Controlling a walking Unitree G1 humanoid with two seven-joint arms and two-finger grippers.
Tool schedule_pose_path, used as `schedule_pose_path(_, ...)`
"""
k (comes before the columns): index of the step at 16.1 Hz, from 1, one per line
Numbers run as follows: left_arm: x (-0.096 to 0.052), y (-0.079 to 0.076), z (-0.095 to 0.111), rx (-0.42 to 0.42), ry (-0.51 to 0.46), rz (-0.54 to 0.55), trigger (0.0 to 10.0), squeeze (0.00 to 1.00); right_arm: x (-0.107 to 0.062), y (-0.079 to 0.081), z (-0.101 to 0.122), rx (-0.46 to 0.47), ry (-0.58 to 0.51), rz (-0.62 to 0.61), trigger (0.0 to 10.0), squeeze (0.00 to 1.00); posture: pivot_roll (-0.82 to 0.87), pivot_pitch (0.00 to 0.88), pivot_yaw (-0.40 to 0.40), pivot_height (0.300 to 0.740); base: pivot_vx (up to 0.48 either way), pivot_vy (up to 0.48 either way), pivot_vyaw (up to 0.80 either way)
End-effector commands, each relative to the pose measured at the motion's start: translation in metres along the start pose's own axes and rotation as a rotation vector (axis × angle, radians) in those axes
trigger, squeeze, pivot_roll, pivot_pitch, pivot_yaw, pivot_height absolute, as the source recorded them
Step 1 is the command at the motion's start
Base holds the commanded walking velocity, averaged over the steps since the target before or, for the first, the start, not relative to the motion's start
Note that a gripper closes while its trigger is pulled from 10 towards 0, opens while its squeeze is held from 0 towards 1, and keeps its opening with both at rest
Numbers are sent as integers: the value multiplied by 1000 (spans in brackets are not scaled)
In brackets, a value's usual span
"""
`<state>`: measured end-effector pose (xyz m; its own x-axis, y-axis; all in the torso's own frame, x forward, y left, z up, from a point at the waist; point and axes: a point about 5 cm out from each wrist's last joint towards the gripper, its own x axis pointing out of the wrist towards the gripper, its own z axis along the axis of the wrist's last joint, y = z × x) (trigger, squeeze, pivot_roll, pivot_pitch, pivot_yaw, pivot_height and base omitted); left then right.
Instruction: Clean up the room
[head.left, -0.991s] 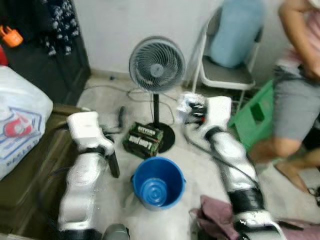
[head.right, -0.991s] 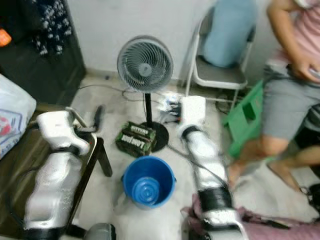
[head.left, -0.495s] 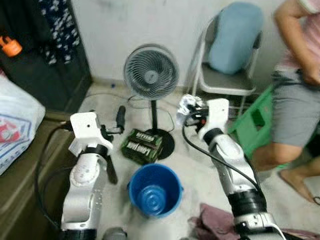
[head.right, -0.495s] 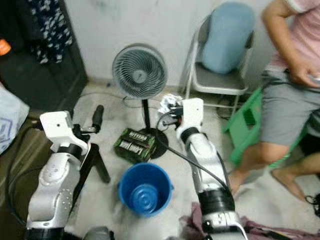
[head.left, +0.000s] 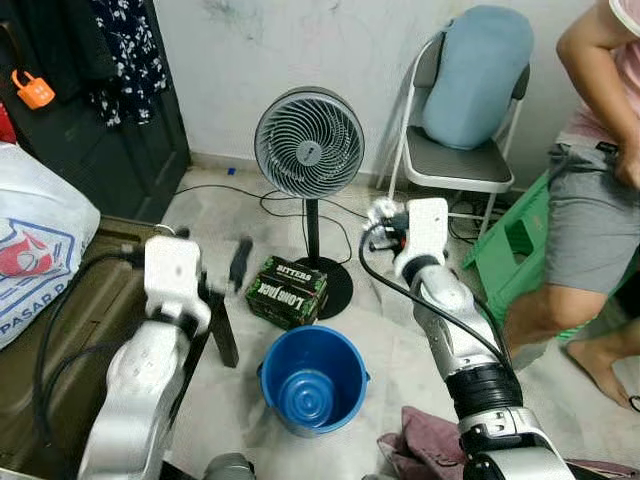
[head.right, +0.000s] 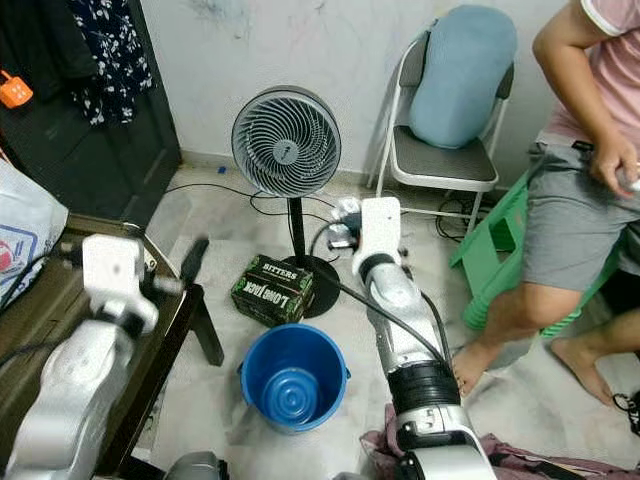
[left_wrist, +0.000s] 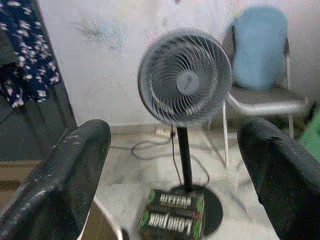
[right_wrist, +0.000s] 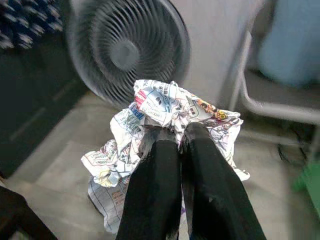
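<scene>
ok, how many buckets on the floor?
1. The blue bucket stands on the floor between the two arms, just in front of the green carton at the fan's base.

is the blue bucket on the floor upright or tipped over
Upright. The blue bucket stands on the floor with its open mouth facing up, between the two arms; its round rim and its bottom show from above.
</scene>
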<state>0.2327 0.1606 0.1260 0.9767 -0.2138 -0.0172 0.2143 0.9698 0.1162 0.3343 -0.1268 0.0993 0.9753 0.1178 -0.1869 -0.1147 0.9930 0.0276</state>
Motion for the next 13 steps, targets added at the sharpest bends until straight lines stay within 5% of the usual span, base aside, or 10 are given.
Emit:
schedule_pose_path(1,-9,-8,0,34,8,-58,10000,0,0,-7,-8,1,54,-42,10000,0,89,58,-58,740,0,0,0)
schedule_pose_path(13,-103,4,7,131,217,-139,10000,0,-2,42,-72,33,314,31,10000,0,286,228,102,740,0,0,0)
